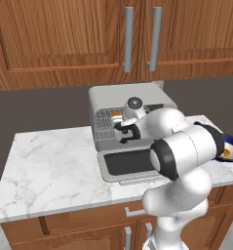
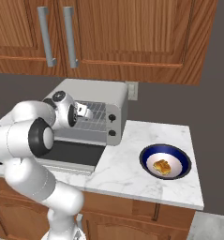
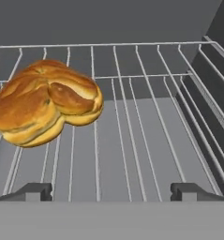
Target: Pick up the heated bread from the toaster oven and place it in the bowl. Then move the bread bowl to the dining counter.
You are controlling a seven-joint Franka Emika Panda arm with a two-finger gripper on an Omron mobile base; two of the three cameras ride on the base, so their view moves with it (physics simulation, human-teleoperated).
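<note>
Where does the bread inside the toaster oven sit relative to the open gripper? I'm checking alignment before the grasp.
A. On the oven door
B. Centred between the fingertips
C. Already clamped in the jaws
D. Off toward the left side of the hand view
D: in the hand view the heated bread lies on the wire rack left of centre, with the gripper open and its fingertips short of it.

Kitchen tally: one toaster oven (image 2: 97, 110), one bowl (image 2: 165, 161), two pieces of bread.

One bread piece (image 3: 45, 107) lies on the oven's wire rack (image 3: 132, 122); another bread piece (image 2: 162, 166) sits in the bowl. Two cabinet handles (image 2: 57, 36) hang above.
</note>
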